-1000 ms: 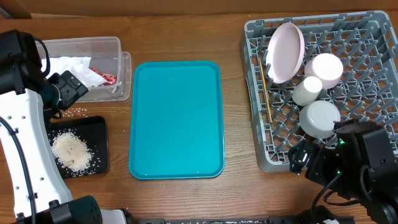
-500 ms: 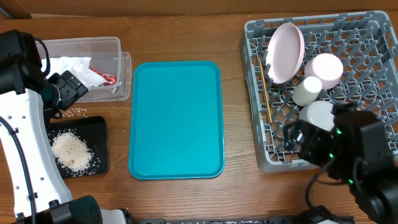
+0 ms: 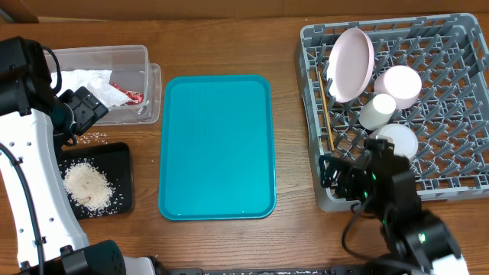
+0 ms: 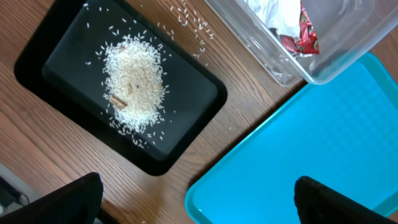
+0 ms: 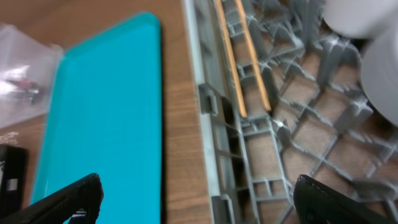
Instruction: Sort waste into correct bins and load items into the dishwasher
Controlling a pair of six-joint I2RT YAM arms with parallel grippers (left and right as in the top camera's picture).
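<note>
While both left fingers (image 4: 68, 199) and right fingers (image 5: 62, 199) gape wide, holding nothing: tub (image 3: 145, 53) has napkin (image 3: 84, 80) and red wrapper (image 3: 127, 94). Black tray (image 3: 118, 156) has rice (image 3: 85, 186). Rack (image 3: 451, 53) has plate (image 3: 351, 63), cup (image 3: 377, 111), chopsticks (image 3: 327, 114) and two round white dishes (image 3: 402, 82).

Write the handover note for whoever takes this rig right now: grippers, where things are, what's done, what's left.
Left gripper: open, empty, near the black tray.
Right gripper: open, empty, over the rack's edge nearest the teal tray.
Napkin and red wrapper lie in the clear tub; rice is heaped on the black tray.
Pink plate, cup, two more pale round dishes and chopsticks sit in the rack; teal tray bare.
Done: sorting and loading, apparently.
Left: stray rice grains on the table beside the black tray.
</note>
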